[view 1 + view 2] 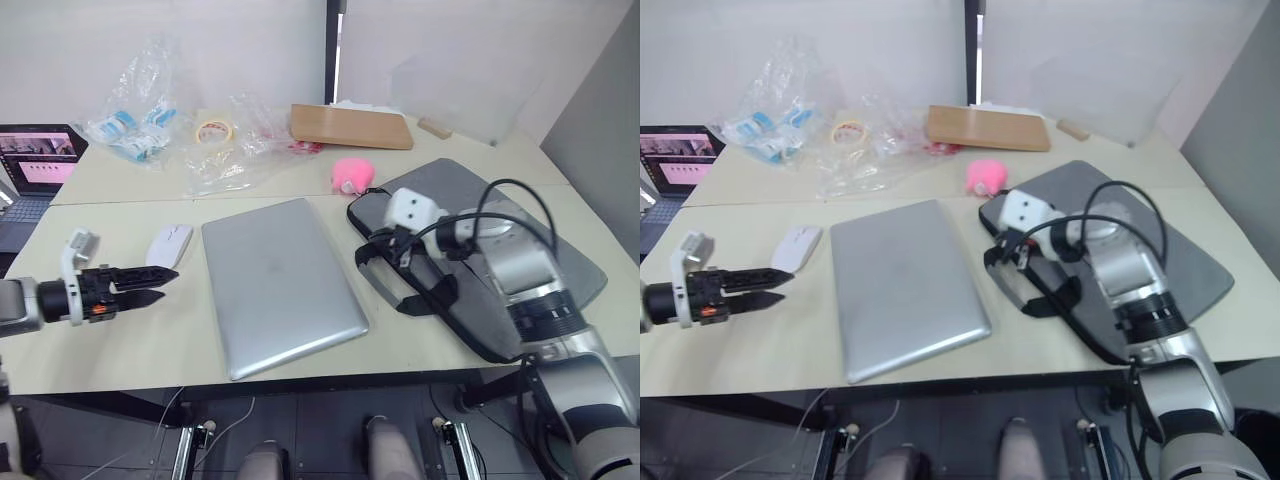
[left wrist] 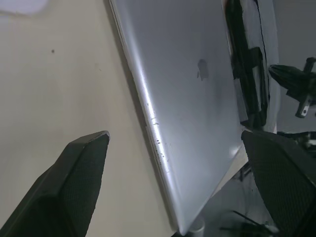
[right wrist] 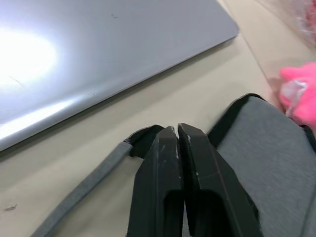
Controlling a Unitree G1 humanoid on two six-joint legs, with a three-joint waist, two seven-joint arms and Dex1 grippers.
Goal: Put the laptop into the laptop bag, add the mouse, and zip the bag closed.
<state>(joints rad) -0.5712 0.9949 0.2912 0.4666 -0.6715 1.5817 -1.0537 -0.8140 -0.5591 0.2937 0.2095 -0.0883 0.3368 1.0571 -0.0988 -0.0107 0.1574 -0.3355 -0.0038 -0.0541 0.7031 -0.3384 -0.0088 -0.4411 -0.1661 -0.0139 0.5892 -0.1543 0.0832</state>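
Observation:
The silver-grey laptop [image 1: 280, 285] lies shut and flat in the middle of the table. The white mouse [image 1: 170, 243] rests just left of it. The grey laptop bag [image 1: 580, 270] lies flat to the laptop's right, its black strap handles [image 1: 400, 290] spilling toward the laptop. My left gripper [image 1: 155, 284] hovers open in front of the mouse, pointing at the laptop's left edge [image 2: 148, 123]. My right gripper [image 3: 177, 129] is shut, its tips at the bag's black edging nearest the laptop; I cannot tell whether fabric is pinched.
A pink fuzzy object [image 1: 350, 173] sits behind the bag's left corner. A small dark laptop [image 1: 30, 170] stands at the far left. Plastic bags [image 1: 135, 130], a tape roll [image 1: 213, 131] and a wooden board [image 1: 350, 127] lie along the back.

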